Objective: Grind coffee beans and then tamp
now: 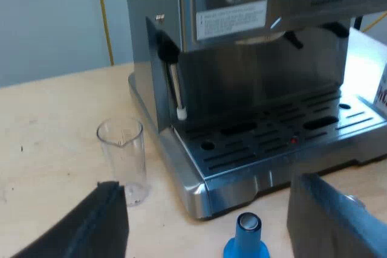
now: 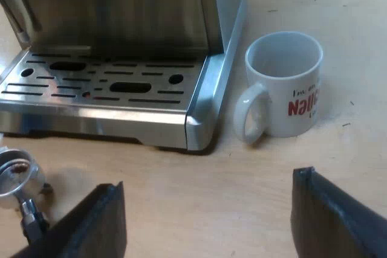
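Observation:
My left gripper (image 1: 208, 222) is open above the wooden table, with the blue tamper (image 1: 247, 237) standing upright between its fingers and untouched. A clear measuring glass (image 1: 123, 158) stands beside the espresso machine (image 1: 254, 70), close to the drip tray's corner. My right gripper (image 2: 208, 222) is open over bare table before the machine's drip tray (image 2: 103, 86). The metal holder (image 2: 18, 179) lies loose on the table near one right finger (image 2: 91, 228), its basket facing up. A white mug (image 2: 284, 86) with red lettering stands beside the tray's corner.
The steam wand (image 1: 175, 89) hangs down at the machine's side over the tray. The tray's front edge (image 2: 97, 122) juts out over the table. Bare wood lies between the mug and the holder.

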Available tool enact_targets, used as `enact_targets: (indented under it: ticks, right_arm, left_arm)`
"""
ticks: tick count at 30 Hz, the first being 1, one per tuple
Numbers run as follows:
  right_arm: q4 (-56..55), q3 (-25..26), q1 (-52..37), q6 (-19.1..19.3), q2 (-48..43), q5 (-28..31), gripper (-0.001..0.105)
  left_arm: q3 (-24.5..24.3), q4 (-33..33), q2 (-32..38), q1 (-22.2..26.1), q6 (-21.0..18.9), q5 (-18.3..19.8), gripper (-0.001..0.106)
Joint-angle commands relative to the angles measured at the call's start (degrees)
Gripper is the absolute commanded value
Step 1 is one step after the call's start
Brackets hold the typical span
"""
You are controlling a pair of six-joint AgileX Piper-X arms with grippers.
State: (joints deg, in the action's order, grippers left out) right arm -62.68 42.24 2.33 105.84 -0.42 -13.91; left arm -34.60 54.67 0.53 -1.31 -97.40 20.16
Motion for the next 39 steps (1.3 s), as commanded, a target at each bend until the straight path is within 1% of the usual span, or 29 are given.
enact_targets:
  ticks: [1,3,9,13,24,39]
  right_arm:
    - [2.5,-1.6,-0.1,-0.6,-2.8,-0.5,0.060]
    - [2.5,-2.5,-0.1,-0.7,-2.7,-0.5,0.060]
    - [2.5,-5.7,-0.1,-0.7,-2.7,-0.5,0.060]
    - [2.4,-6.8,-0.1,-0.7,-2.7,-0.5,0.060]
    - [1.5,-11.1,-0.1,-0.7,-2.6,-0.5,0.060]
    - [1.5,-11.0,-0.1,-1.1,-2.6,0.1,0.060]
  left_arm:
    - [2.1,-1.9,2.4,-0.3,-0.1,-0.8,0.059]
    - [2.6,-2.2,2.4,-0.3,-0.1,-0.8,0.059]
    - [7.1,-2.8,2.4,-0.3,-0.1,-0.8,0.059]
    - [8.3,-3.2,2.4,-0.3,-0.1,-0.8,0.059]
    - [8.3,-2.3,2.4,-0.3,-0.1,-0.6,0.059]
    - [8.3,-2.3,2.4,-0.3,-0.1,-0.6,0.059]
